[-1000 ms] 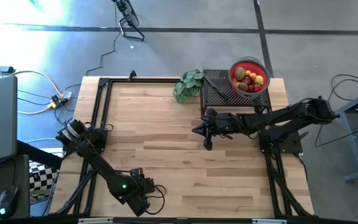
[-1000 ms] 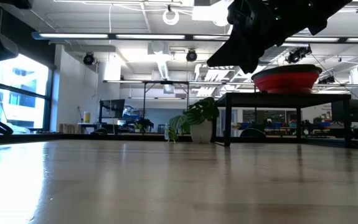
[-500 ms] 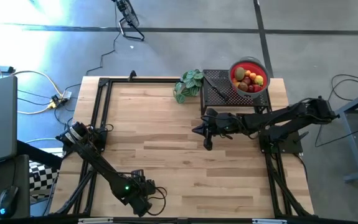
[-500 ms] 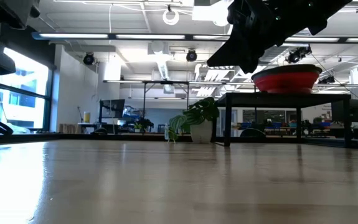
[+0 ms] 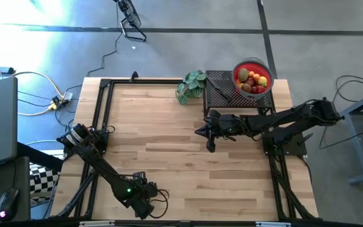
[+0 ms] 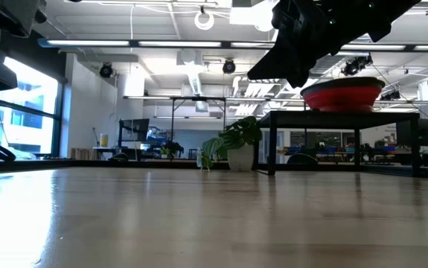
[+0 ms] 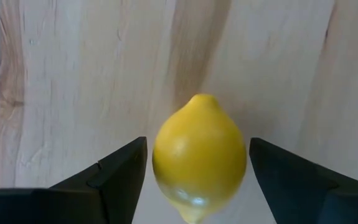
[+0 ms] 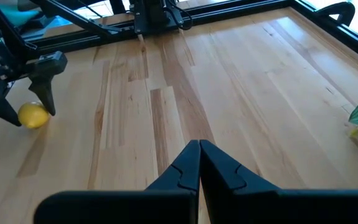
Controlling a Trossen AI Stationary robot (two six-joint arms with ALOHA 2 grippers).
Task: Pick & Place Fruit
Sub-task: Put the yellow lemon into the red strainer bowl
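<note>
Lemon (image 7: pixel 199 155) between open left gripper (image 7: pixel 197 180) fingers, gaps either side.

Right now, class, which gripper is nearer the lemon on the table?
Left. The left gripper has the lemon between its open jaws. The right gripper, jaws shut, waits across the table near the bowl's stand.

We're in a robotics lab or open workshop hall: wooden table (image 5: pixel 168 145) framed by black rails, cables (image 5: pixel 36 94) trailing across grey concrete floor (image 5: pixel 187 44), exposed ducts (image 6: pixel 191 74) and strip lights (image 6: pixel 124 43) overhead, workbenches behind.
</note>
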